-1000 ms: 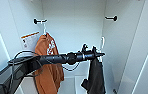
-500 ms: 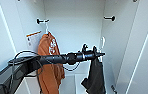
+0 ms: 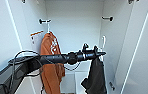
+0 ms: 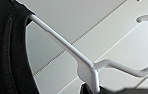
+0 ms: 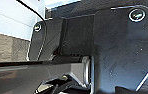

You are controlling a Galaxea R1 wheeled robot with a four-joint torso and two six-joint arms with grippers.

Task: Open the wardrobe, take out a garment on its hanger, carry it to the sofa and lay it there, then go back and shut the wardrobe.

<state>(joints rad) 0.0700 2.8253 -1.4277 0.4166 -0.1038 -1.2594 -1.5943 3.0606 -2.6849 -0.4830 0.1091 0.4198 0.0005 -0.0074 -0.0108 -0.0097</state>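
The wardrobe point(image 3: 75, 30) stands open. The left claw point(image 3: 100, 53) reaches inside on the right and grips the white hanger point(image 4: 72, 51), from which the black garment point(image 3: 96, 77) hangs. An orange top point(image 3: 51, 62) hangs on the left. The right claw's state cannot be told.

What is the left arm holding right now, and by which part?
The left gripper holds the thin white hanger near its hook, the black long-sleeved top hanging from it.
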